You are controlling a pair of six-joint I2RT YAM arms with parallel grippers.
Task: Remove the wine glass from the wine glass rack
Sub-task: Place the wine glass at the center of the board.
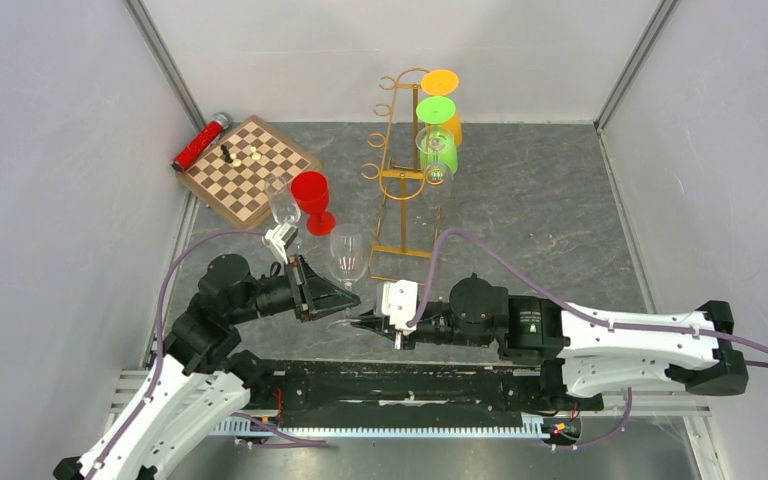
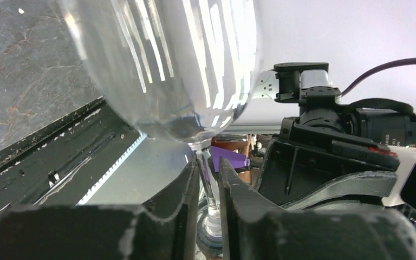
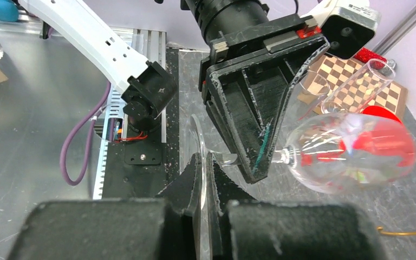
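A clear wine glass (image 1: 348,256) hangs level in the air between my two grippers, clear of the gold wire wine glass rack (image 1: 392,178). My left gripper (image 2: 208,174) is closed round its thin stem, with the bowl (image 2: 168,65) filling the view above the fingers. My right gripper (image 3: 203,162) is shut on the flat foot of the glass, which stands edge-on between its pads. In the right wrist view the bowl (image 3: 352,154) points to the right, past the left gripper's black fingers (image 3: 254,114). From above, the two grippers (image 1: 355,300) (image 1: 367,322) meet tip to tip.
On the rack hang an orange glass (image 1: 440,84), a green glass (image 1: 437,112) and a clear one (image 1: 434,172). A chessboard (image 1: 250,170), a red can (image 1: 200,142), a red goblet (image 1: 312,200) and another clear glass (image 1: 285,207) stand at the left.
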